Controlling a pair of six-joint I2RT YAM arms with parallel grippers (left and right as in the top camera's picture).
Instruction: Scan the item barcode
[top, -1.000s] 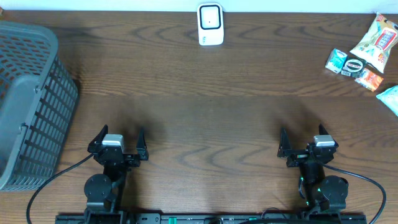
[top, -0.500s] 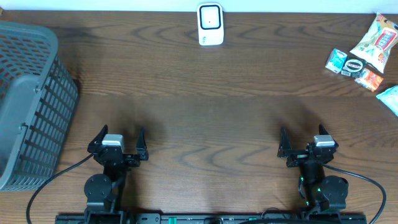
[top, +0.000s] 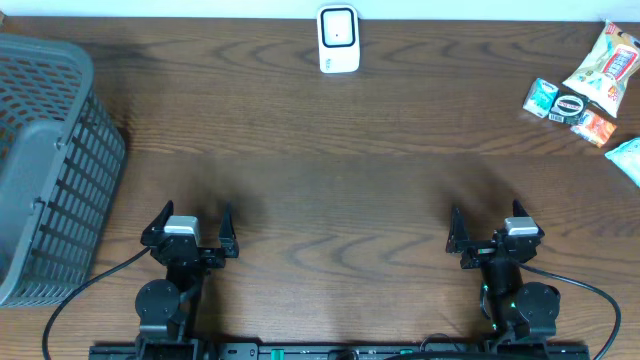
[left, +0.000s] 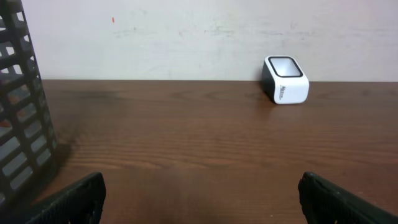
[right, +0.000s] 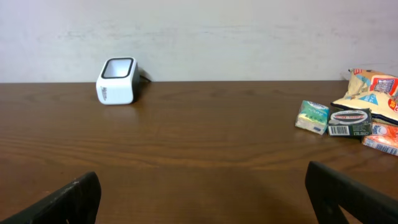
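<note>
A white barcode scanner (top: 338, 39) with a dark window stands at the table's far edge; it also shows in the left wrist view as the scanner (left: 285, 79) and in the right wrist view as the scanner (right: 116, 81). Small packaged items (top: 567, 105) lie at the far right: a teal box (right: 311, 117), a dark box (right: 348, 122), an orange pack and a snack bag (top: 608, 66). My left gripper (top: 190, 222) is open near the front edge, empty. My right gripper (top: 493, 224) is open too, with nothing between its fingers (right: 348, 196).
A grey slatted basket (top: 45, 160) fills the left side of the table, its wall (left: 18, 118) close to my left gripper. A pale teal packet (top: 627, 157) lies at the right edge. Bare wood spans the middle.
</note>
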